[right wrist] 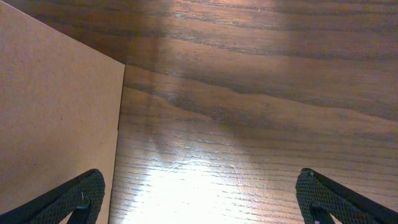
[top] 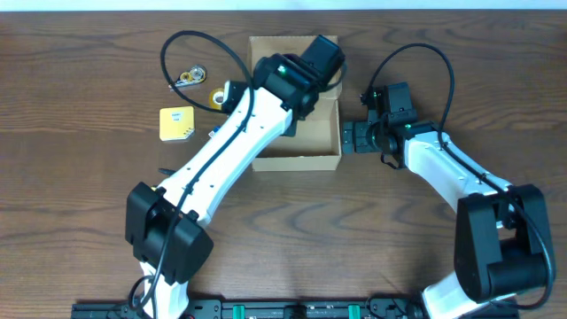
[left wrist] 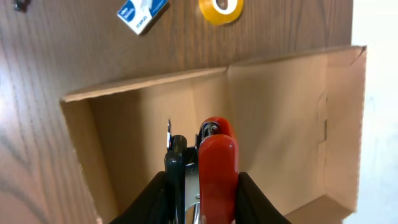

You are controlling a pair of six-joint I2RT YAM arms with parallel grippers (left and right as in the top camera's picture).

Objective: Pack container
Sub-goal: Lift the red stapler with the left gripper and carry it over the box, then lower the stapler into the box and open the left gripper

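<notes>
The container [top: 297,162] is an open tan cardboard box at the table's middle back, with its flap [top: 275,46] folded away at the far side. My left gripper [top: 312,75] hangs over its inside. In the left wrist view that gripper [left wrist: 202,186] is shut on a red and black stapler [left wrist: 216,168], held above the bare inside of the container [left wrist: 280,118]. My right gripper [top: 347,137] is open just outside the box's right wall. The right wrist view shows this gripper [right wrist: 199,193] holding nothing, with the container wall [right wrist: 56,106] at its left.
Left of the box lie a yellow tape roll [top: 215,94], a yellow pad [top: 175,123], a clear correction tape dispenser and a blue-and-white packet [left wrist: 142,12]. A black cable [top: 177,44] loops above them. The white table edge [left wrist: 379,124] runs past the box flap.
</notes>
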